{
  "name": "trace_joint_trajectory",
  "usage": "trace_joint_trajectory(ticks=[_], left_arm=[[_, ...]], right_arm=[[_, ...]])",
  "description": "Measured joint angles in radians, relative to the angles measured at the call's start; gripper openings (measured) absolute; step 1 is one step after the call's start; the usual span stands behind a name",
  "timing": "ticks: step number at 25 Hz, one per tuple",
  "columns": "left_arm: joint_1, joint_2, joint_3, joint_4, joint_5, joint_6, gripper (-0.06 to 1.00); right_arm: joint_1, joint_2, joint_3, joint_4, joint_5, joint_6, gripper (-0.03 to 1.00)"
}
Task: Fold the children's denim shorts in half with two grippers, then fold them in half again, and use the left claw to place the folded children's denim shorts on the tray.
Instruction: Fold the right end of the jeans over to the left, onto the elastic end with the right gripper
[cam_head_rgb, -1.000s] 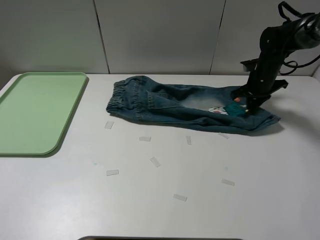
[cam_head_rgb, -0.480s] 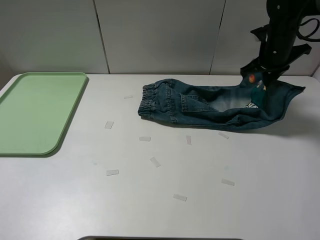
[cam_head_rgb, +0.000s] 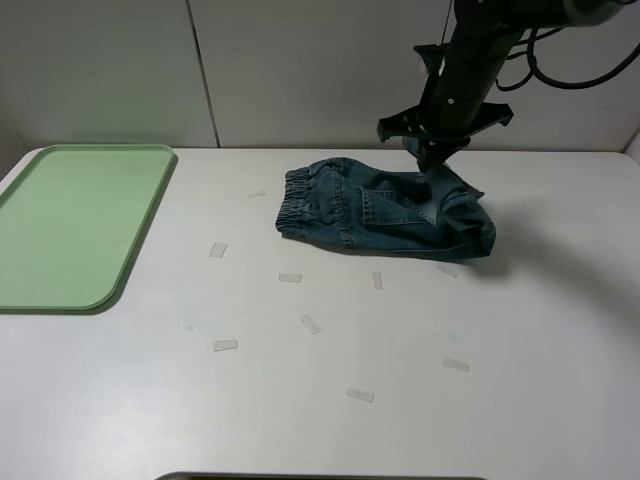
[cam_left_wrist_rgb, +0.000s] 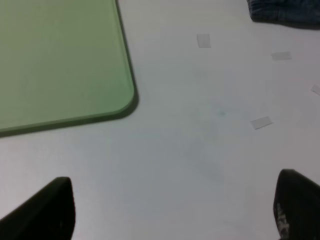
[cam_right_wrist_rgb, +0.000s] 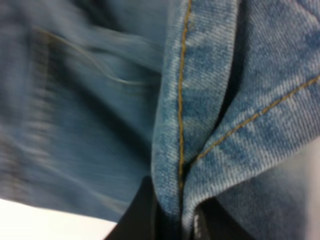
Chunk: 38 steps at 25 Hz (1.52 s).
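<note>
High view overlooks whole table (cam_head_rgb: 500, 330); left wrist low, sharing tray (cam_left_wrist_rgb: 60, 60) corner; right wrist pressed against shorts (cam_right_wrist_rgb: 200, 75).

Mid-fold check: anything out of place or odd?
Small pale strips lie scattered on the table in front of the denim shorts, whose leg end hangs bunched from the right claw. Nothing looks spilled or torn.

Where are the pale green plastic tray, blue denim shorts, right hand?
Pale green plastic tray (cam_head_rgb: 70, 220): exterior high view, bare floor.
Blue denim shorts (cam_head_rgb: 395, 205): exterior high view, back pocket.
Right hand (cam_head_rgb: 433, 163): exterior high view, fingertips.
</note>
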Motion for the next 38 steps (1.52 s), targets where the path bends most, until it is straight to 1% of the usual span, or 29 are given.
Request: trace_joint_trajectory(ticks=[4,9,10,15,20,24,26,28,29,31,33,35,38], left_arm=[[0.000,0.000,0.000,0.000,0.000,0.000,0.79],[0.000,0.000,0.000,0.011,0.000,0.000,0.79],[0.000,0.000,0.000,0.021,0.000,0.001,0.79],[0.000,0.000,0.000,0.084,0.003,0.038,0.79],[0.000,0.000,0.000,0.093,0.003,0.044,0.79],[0.000,0.000,0.000,0.115,0.003,0.045,0.79],[0.000,0.000,0.000,0.118,0.003,0.045,0.79],[0.000,0.000,0.000,0.129,0.003,0.045,0.79],[0.000,0.000,0.000,0.131,0.003,0.045,0.79],[0.000,0.000,0.000,0.134,0.003,0.045,0.79],[0.000,0.000,0.000,0.139,0.003,0.045,0.79],[0.000,0.000,0.000,0.141,0.003,0.045,0.79],[0.000,0.000,0.000,0.141,0.003,0.045,0.79]], right_arm=[[0.054,0.000,0.000,0.066,-0.071,0.092,0.05],[0.119,0.000,0.000,0.112,-0.151,0.135,0.05],[0.143,0.000,0.000,0.131,-0.184,0.139,0.05],[0.183,0.000,0.000,0.182,-0.263,0.140,0.05],[0.212,0.009,0.000,0.252,-0.318,0.143,0.05],[0.216,0.026,0.001,0.267,-0.366,0.132,0.05],[0.216,0.029,0.002,0.267,-0.386,0.104,0.06],[0.216,0.030,0.002,0.270,-0.408,0.070,0.15],[0.216,0.030,0.002,0.270,-0.426,0.049,0.24],[0.216,0.030,0.002,0.270,-0.458,0.000,0.49],[0.216,0.030,0.002,0.270,-0.485,-0.037,0.61],[0.216,0.030,0.002,0.271,-0.500,-0.049,0.66],[0.216,0.030,0.002,0.268,-0.508,-0.053,0.69]])
